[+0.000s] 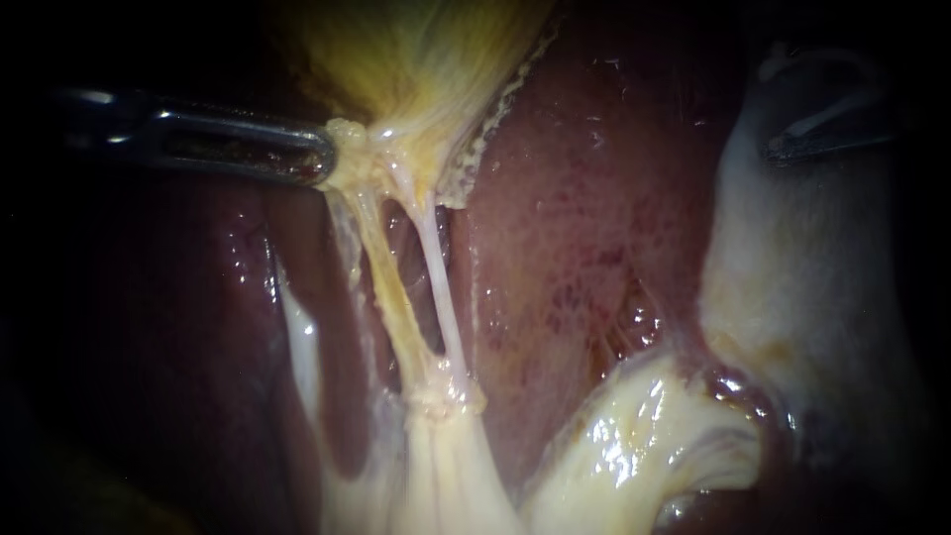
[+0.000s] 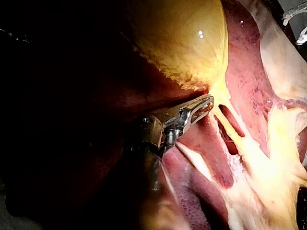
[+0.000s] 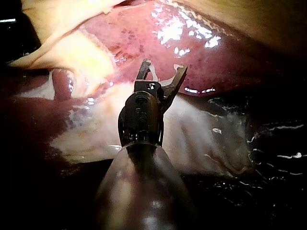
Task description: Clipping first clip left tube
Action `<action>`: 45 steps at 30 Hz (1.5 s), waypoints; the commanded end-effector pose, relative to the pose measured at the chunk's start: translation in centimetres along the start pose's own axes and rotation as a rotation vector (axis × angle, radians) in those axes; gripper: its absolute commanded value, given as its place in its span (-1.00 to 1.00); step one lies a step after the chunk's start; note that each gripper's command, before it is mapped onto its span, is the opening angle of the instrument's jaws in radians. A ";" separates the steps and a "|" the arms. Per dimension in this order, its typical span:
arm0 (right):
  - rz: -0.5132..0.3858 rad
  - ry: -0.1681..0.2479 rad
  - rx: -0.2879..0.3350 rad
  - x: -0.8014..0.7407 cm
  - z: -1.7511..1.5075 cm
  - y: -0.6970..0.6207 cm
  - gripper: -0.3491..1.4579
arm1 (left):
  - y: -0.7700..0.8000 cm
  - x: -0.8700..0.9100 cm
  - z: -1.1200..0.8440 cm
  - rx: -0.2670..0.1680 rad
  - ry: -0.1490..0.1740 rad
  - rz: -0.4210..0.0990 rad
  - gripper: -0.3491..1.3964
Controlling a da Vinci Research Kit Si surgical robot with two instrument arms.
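Left instrument's hand (image 1: 325, 163) on gallbladder (image 1: 416, 59), shaft shadowed

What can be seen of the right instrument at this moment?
The right instrument has a dark glossy shaft, a dark wrist joint and two slim metal jaws with hooked tips, standing open with a gap between. It hangs above pale tissue beside the liver, far from the tubes; no contact shows.
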 end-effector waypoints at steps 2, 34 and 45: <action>0.000 0.000 0.000 0.00 0.00 0.00 -0.06 | 0.00 0.00 0.00 0.000 0.000 0.000 -1.00; 0.114 0.112 0.221 0.46 0.93 -0.86 -0.07 | -0.01 0.00 -0.01 0.000 0.000 0.000 -1.00; 0.165 0.134 0.281 0.48 1.34 -1.10 -0.07 | -0.01 0.00 -0.01 0.000 0.000 0.000 -1.00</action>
